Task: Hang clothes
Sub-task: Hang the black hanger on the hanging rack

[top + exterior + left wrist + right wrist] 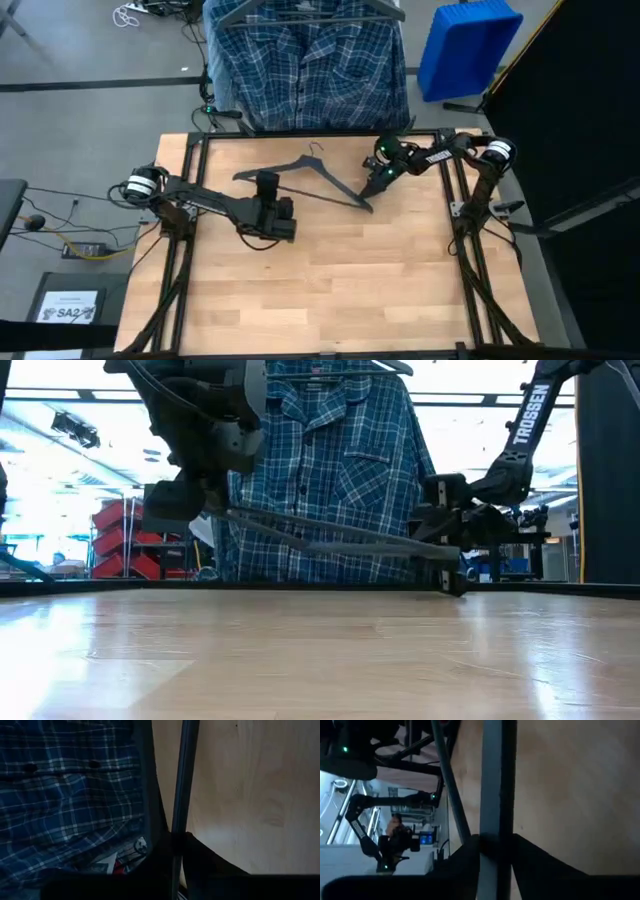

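The left arm reaches in from the left-centre of the high view, its links folded low across the wooden tabletop (330, 270), and its end effector (267, 186) sits at the left end of a dark grey hanger (310, 178). The right arm comes from the upper right, bent sharply at the elbow, with its end effector (376, 186) at the hanger's right end near the frame's centre.

The hanger is thin, hard plastic — a shallow triangle with a small hook pointing to the top of the frame. In the low view it hangs clear of the wood between the two end effectors, its left end higher than its right. The tabletop is pale, smooth, light-grained board inside a black frame.

In the left wrist view the left fingers (200, 865) are pressed together on the hanger's bar; in the right wrist view the right fingers (540, 865) pinch the bar likewise.

The plaid shirt (310, 65) — soft, dark blue, collared — hangs at the top centre of the high view, beyond the tabletop's far edge.
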{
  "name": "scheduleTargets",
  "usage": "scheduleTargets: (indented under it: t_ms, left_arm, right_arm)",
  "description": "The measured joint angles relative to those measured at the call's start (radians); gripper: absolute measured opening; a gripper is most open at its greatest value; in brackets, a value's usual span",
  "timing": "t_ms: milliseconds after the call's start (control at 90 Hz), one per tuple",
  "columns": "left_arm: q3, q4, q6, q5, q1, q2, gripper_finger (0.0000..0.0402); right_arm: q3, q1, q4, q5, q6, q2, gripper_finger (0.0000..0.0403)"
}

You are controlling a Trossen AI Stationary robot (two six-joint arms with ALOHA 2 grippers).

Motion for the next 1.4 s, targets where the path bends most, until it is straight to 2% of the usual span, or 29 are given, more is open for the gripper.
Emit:
scheduleTargets:
  t_ms: [189, 533, 722, 856, 933, 1022, 1089, 1133, 1278, 1400]
  left_arm:
    - [0.001, 0.008, -0.008, 0.035, 0.000, -0.001, 0.0000]
    - [0.001, 0.030, -0.013, 0.099, -0.001, -0.001, 0.0002]
    - [0.001, 0.023, -0.011, 0.099, -0.001, -0.001, 0.0002]
    - [0.001, 0.024, -0.020, 0.114, -0.001, -0.001, 0.0001]
    - [0.001, 0.026, -0.069, 0.213, 0.008, -0.001, 0.0001]
    - [-0.012, 0.057, -0.083, 0.447, 0.049, -0.001, 0.0001]
    - [-0.041, 0.092, -0.082, 0.584, 0.095, -0.001, 0.0001]
    - [-0.060, 0.113, -0.074, 0.630, 0.129, 0.000, 0.0001]
    - [-0.122, 0.180, -0.007, 0.674, 0.249, -0.001, 0.0000]
    - [-0.182, 0.293, 0.033, 0.877, 0.376, -0.017, 0.0006]
  right_arm:
    - [0.001, -0.001, 0.099, -0.007, 0.017, 0.001, 0.0004]
    - [0.002, 0.000, 0.278, -0.052, 0.152, -0.001, 0.0000]
    - [0.002, -0.043, 0.288, -0.100, 0.183, -0.002, 0.0006]
    - [-0.022, -0.079, 0.289, -0.094, 0.192, -0.003, 0.0003]
    - [-0.045, -0.094, 0.290, -0.083, 0.177, -0.003, 0.0001]
    - [-0.066, -0.106, 0.289, -0.068, 0.162, -0.003, 0.0002]
    - [-0.076, -0.107, 0.289, -0.066, 0.155, -0.003, 0.0003]
    - [-0.079, -0.106, 0.290, -0.067, 0.155, -0.003, 0.0004]
    - [-0.079, -0.079, 0.315, -0.071, 0.163, -0.003, 0.0003]
    - [-0.090, -0.053, 0.330, -0.066, 0.146, -0.062, 0.0001]
